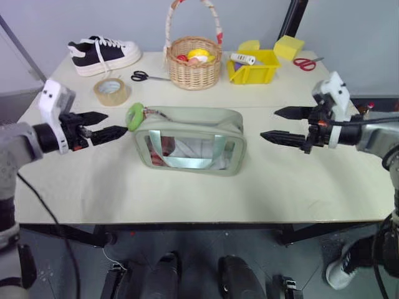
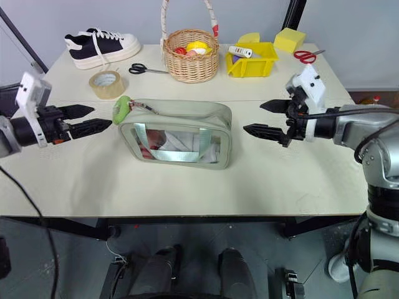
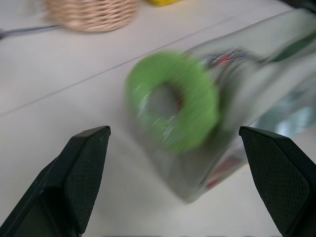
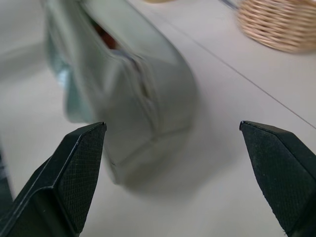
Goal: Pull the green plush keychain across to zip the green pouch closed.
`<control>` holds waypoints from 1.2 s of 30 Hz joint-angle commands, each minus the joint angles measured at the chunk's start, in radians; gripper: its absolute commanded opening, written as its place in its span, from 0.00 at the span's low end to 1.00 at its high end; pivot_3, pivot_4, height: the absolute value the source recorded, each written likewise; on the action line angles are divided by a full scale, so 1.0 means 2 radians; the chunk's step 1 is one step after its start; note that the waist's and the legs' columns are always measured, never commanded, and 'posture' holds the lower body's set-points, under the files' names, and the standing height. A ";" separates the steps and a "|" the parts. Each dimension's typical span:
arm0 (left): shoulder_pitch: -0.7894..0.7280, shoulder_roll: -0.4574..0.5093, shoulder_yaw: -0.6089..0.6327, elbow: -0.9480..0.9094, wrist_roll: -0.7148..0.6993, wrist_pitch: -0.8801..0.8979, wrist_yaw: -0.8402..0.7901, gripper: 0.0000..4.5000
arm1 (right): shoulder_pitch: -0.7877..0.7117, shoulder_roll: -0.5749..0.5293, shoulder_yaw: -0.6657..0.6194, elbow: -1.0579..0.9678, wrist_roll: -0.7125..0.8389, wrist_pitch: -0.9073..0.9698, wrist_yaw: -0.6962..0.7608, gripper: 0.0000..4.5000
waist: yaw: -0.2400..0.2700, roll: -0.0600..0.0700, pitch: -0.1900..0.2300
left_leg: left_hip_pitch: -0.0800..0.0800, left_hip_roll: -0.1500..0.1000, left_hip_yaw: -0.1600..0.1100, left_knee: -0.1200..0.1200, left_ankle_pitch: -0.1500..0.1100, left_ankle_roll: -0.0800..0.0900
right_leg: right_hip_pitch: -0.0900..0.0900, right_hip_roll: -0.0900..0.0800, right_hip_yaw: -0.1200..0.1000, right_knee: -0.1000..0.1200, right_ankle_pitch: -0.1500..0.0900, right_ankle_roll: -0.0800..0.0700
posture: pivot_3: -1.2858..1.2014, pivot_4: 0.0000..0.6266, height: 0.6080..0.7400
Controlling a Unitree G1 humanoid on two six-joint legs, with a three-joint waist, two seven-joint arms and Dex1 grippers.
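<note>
Green pouch (image 1: 190, 148) mid-bench, green plush keychain (image 1: 135, 116) at its left end; left gripper (image 1: 100, 124) and right gripper (image 1: 283, 124) flank it, jaws apart, empty—approach step; left must clamp keychain next.

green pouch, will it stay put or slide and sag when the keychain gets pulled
The green pouch looks soft-sided, so it would probably sag. Standing free on the smooth table, it may slide after the green plush keychain unless the open right pincer steadies it.
</note>
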 commanded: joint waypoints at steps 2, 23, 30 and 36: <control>-0.033 0.037 -0.020 0.012 0.010 -0.037 -0.045 0.99 | -0.025 -0.003 0.009 -0.012 0.009 -0.007 0.010 1.00 | -0.001 0.000 0.000 | 0.000 0.000 0.000 -0.001 0.000 0.000 | 0.000 0.000 0.000 0.000 0.000 0.000 | 0.52 0.24 1.00; -0.034 0.047 -0.017 -0.021 -0.011 -0.027 -0.049 0.99 | -0.084 0.055 0.082 -0.020 -0.005 -0.047 0.011 1.00 | -0.011 0.001 0.000 | 0.000 0.000 0.000 0.000 0.001 -0.001 | -0.002 0.000 0.001 0.005 0.000 0.000 | 0.52 0.24 1.00; -0.010 0.048 -0.007 -0.033 -0.015 -0.026 -0.034 1.00 | -0.097 0.105 0.142 0.015 -0.064 -0.117 0.015 0.95 | -0.013 0.001 0.000 | 0.001 0.000 0.000 0.001 0.001 -0.001 | -0.003 0.001 0.001 0.008 0.000 0.000 | 0.52 0.24 1.00; 0.018 0.055 0.017 -0.049 -0.024 -0.019 -0.021 1.00 | -0.086 0.079 0.165 0.042 -0.114 -0.181 0.056 0.38 | -0.011 0.001 0.000 | 0.000 0.000 0.000 0.002 0.001 -0.001 | -0.002 0.001 0.001 0.008 0.000 0.000 | 0.52 0.24 1.00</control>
